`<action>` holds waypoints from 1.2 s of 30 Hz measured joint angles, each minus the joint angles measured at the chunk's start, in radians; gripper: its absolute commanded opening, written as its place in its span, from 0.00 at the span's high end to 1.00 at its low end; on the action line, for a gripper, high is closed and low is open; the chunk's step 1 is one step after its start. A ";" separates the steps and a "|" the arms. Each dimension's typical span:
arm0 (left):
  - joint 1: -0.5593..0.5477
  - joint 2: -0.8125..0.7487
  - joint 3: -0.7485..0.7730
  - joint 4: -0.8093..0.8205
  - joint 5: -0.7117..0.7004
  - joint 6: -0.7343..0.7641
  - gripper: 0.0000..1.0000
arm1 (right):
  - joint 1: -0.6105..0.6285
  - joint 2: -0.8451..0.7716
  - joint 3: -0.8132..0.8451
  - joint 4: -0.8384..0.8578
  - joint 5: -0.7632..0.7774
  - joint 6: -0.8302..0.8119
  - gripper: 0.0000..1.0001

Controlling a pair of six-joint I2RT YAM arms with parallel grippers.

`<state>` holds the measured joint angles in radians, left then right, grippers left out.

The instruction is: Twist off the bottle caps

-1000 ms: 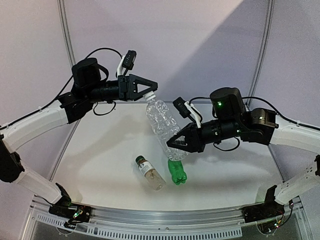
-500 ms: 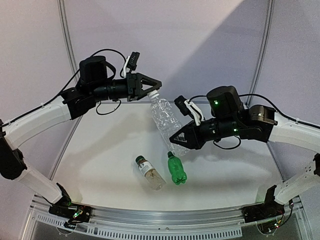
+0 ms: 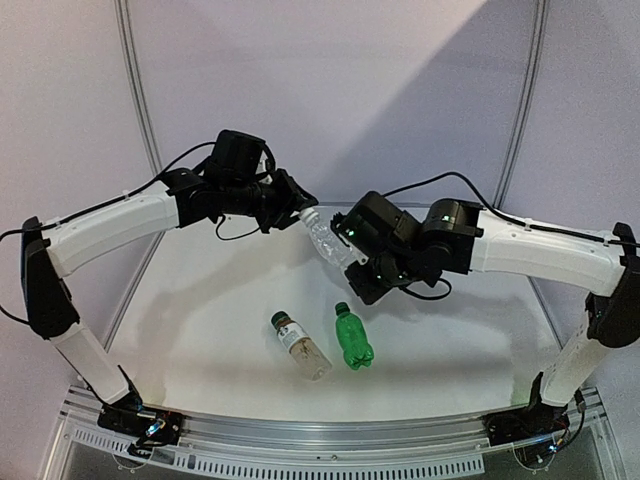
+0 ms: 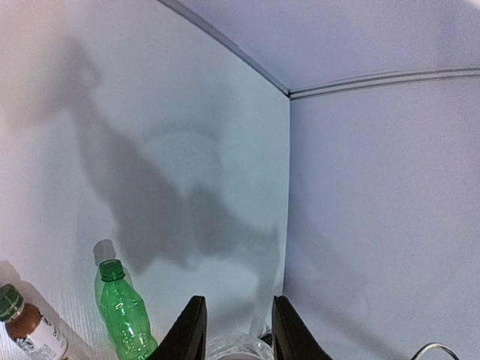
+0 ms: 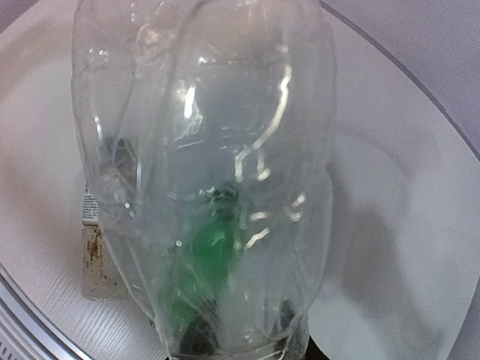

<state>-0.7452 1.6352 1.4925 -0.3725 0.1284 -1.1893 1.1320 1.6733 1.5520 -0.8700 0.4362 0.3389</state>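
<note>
Above table (image 3: pixel 200 300), 2 end effectors (image 3: pixel 303 209) (image 3: pixel 345 255) hold ribbed bottle (image 3: pixel 322 235)

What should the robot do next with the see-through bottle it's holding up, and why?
Probably the left gripper should rotate to twist the white cap loose. The right gripper holds the clear bottle up off the table, the cap is on, and the left fingers seem to pinch it from both sides.

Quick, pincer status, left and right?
Left pincer: closed on the small white plastic cap.
Right pincer: closed around the clear ribbed plastic bottle.
</note>
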 measured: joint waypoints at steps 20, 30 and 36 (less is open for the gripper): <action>0.003 -0.193 -0.154 0.030 -0.010 0.048 0.01 | 0.007 -0.039 -0.034 0.037 0.053 -0.001 1.00; 0.061 -0.415 -0.343 0.280 0.164 0.330 0.01 | -0.045 -0.174 -0.164 0.229 -0.290 0.002 1.00; 0.063 -0.412 -0.333 0.396 0.334 0.423 0.01 | -0.128 -0.296 -0.296 0.436 -0.657 0.068 1.00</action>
<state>-0.6823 1.2232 1.1591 0.0231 0.4625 -0.7666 1.0039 1.3769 1.2564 -0.4339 -0.2203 0.4065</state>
